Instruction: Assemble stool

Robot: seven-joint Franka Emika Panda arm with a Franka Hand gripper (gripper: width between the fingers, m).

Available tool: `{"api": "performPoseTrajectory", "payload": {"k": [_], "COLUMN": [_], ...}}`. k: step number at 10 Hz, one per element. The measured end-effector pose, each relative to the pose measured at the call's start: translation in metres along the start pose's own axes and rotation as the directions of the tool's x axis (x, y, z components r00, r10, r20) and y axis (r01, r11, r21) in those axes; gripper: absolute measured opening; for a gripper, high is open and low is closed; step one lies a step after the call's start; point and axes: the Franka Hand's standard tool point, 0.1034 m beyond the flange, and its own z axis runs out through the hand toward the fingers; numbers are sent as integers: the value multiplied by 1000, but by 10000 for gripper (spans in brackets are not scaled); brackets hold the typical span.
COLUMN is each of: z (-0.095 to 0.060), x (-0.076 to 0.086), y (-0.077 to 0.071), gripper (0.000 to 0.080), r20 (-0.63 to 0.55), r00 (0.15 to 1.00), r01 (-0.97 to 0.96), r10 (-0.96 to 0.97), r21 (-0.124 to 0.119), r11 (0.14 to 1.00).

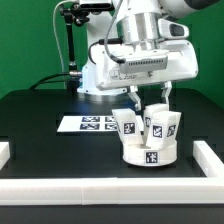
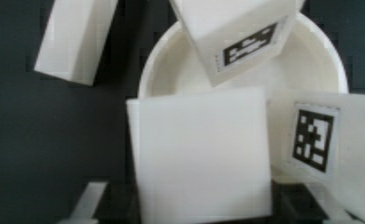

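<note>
Seat at table centre-front, legs upright on it. Gripper closed narrowly on nearest leg (6 o'clock on disc, wrist view). Rigid, light, smooth plastic; likely slippery. Grasp on flat opposing faces, near the top end.

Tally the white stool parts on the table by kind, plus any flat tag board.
Round white plastic disc seat: 1
Blocky white plastic legs: 3
Marker board: 1
Total: 5
</note>
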Motion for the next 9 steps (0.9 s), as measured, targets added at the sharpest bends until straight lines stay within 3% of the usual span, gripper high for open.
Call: {"api": "performPoseTrajectory", "payload": {"k": [1,2,3,4,9], "z": [2,4,5,5,0], "x": [3,6,8,8,7], "y": [-2,-4,-6,-10,-21], "gripper": [338,545,545,631,649], "r20": [-6,-13,-18,-17,-15], "r00": [1000,999,991,982,860], "r01": [25,46,133,190,509], "r10": [-25,-46,-133,-190,-509], "r21": [2,4,2,3,8], "r11": [1000,999,991,982,860]}}
